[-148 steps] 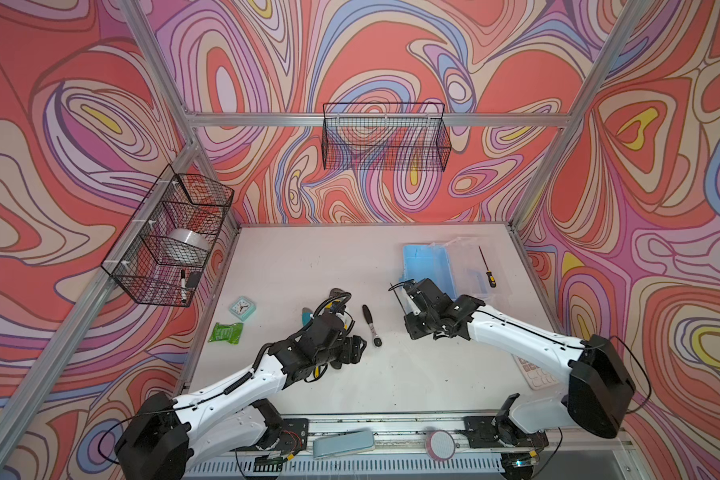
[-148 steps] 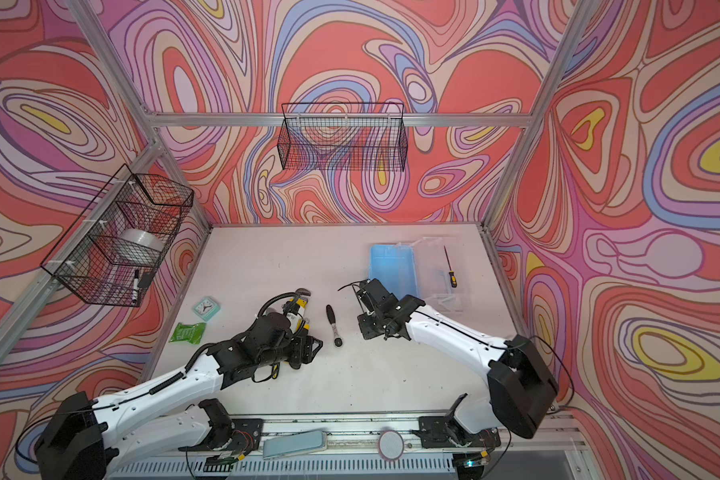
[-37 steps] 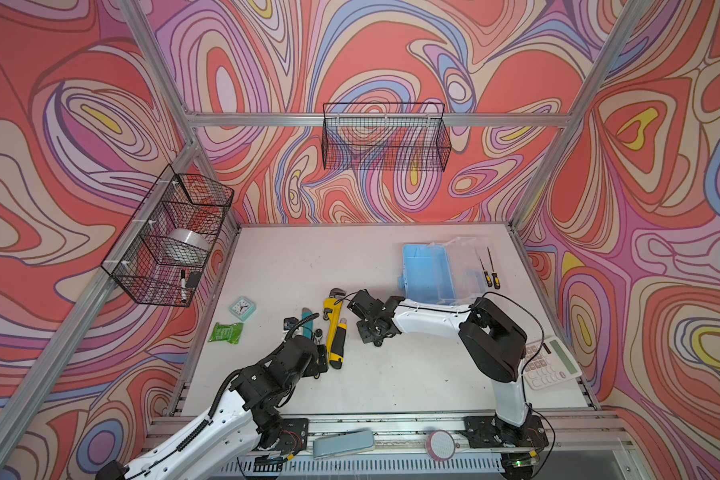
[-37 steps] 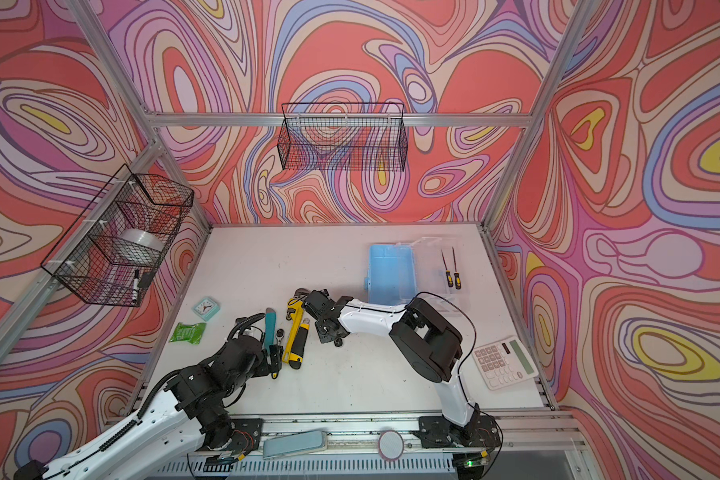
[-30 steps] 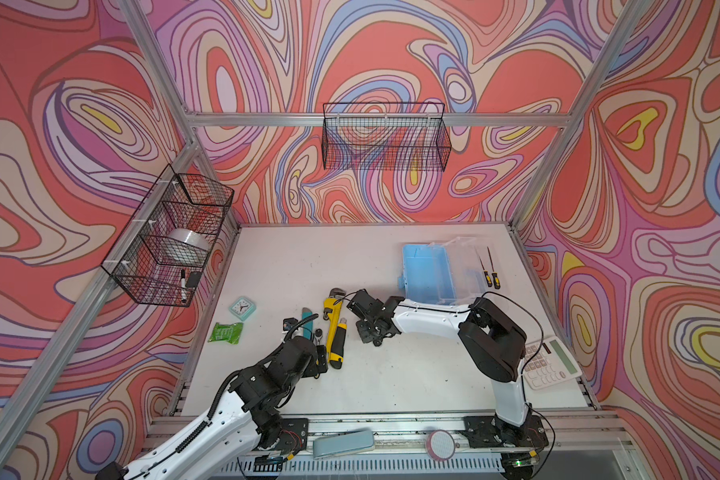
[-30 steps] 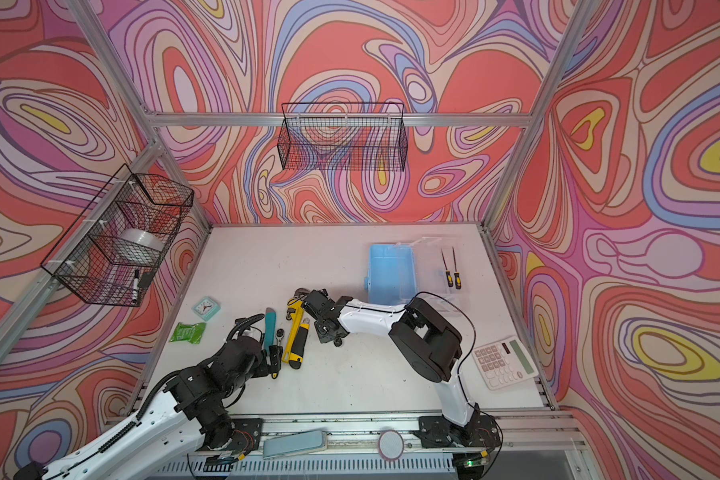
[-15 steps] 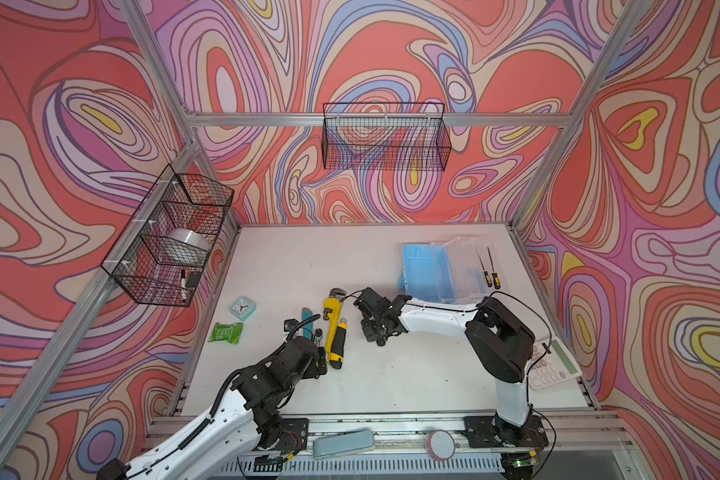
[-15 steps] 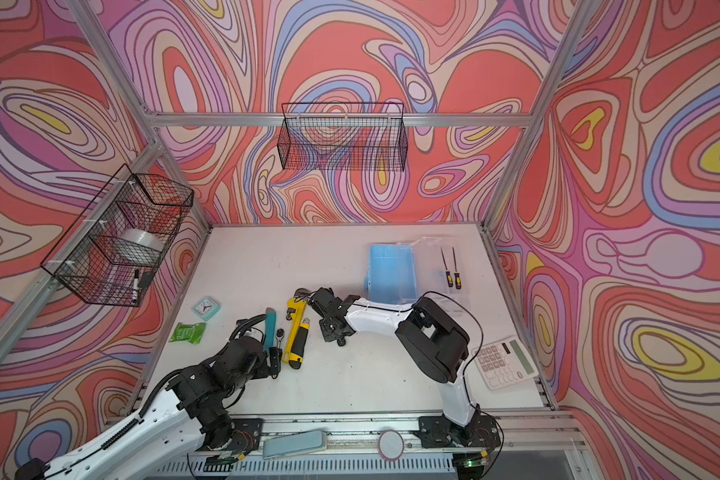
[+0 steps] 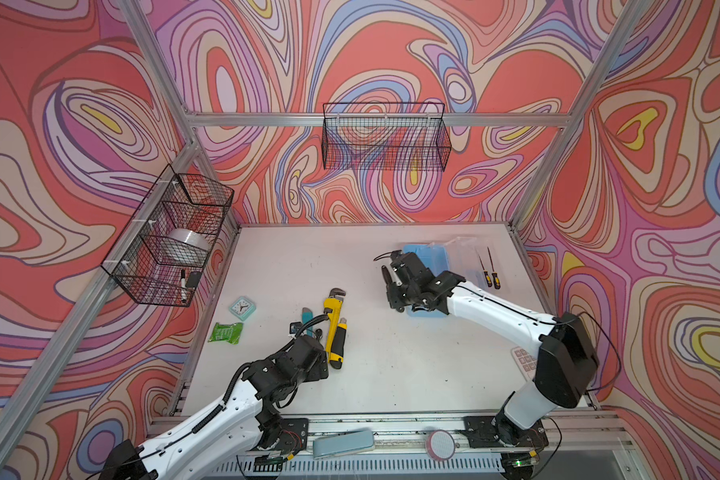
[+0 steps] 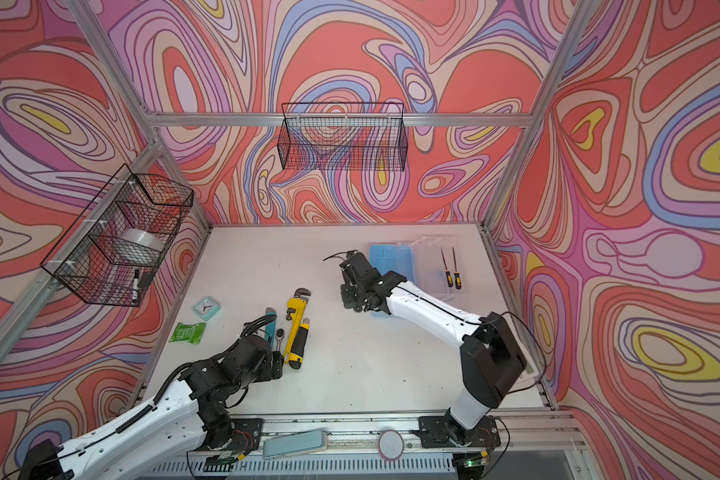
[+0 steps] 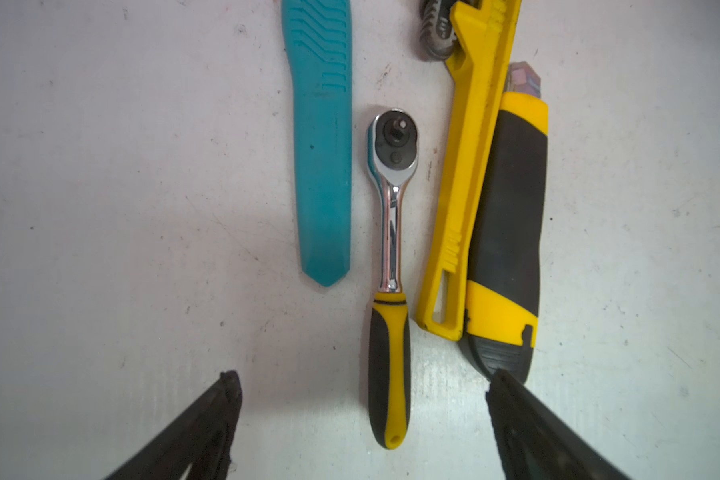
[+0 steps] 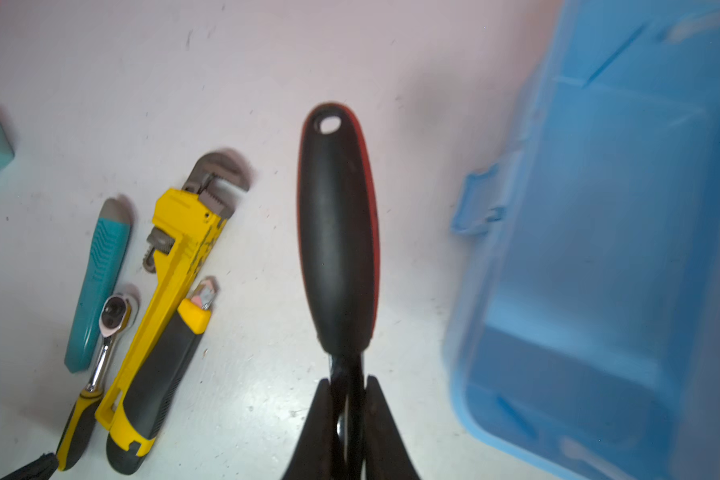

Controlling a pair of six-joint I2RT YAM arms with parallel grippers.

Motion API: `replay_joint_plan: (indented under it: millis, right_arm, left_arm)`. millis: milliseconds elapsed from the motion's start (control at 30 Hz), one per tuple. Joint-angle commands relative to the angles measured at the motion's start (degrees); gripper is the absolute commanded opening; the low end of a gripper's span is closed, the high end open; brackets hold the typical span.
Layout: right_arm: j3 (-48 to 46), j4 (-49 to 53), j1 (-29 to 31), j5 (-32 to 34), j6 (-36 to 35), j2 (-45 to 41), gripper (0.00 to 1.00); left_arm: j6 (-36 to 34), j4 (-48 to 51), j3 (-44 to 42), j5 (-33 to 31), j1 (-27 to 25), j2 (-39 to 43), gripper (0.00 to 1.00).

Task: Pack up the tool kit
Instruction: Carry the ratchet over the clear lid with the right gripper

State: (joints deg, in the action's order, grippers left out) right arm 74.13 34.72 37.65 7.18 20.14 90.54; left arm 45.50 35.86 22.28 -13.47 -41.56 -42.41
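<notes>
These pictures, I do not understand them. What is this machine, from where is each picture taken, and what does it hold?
Two white robot arms stand at a table. The two wide pictures look down from overhead; the two close ones come from cameras on the arms' wrists. The right gripper is shut on a black-handled screwdriver, beside the open blue tool kit. The left gripper is open and holds nothing, above a ratchet. Beside the ratchet lie a teal knife, a yellow pipe wrench and a yellow-black utility knife.
</notes>
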Motion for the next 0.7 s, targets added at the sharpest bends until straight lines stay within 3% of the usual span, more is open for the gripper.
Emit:
replay_joint_plan:
  millis: [0,300,500,667]
  right_arm:
    - [0.5,4.4,-6.0,3.0,-5.8,-5.1,0.0]
    - [-0.6,5.7,-25.0,0.8,-14.1,-8.3,0.0]
    - [0.6,5.8,-31.1,0.2,-18.6,-5.4,0.0]
    - [-0.4,4.4,-32.1,0.2,-19.6,-3.3,0.0]
  left_arm:
    - [1.4,1.4,-0.7,1.4,0.3,0.7,0.89]
    - [2.1,2.0,-1.6,4.2,0.2,2.2,0.82]
    - [2.1,2.3,-2.0,4.4,0.0,3.6,0.79]
    - [2.2,1.9,-2.1,4.7,0.0,3.6,0.78]
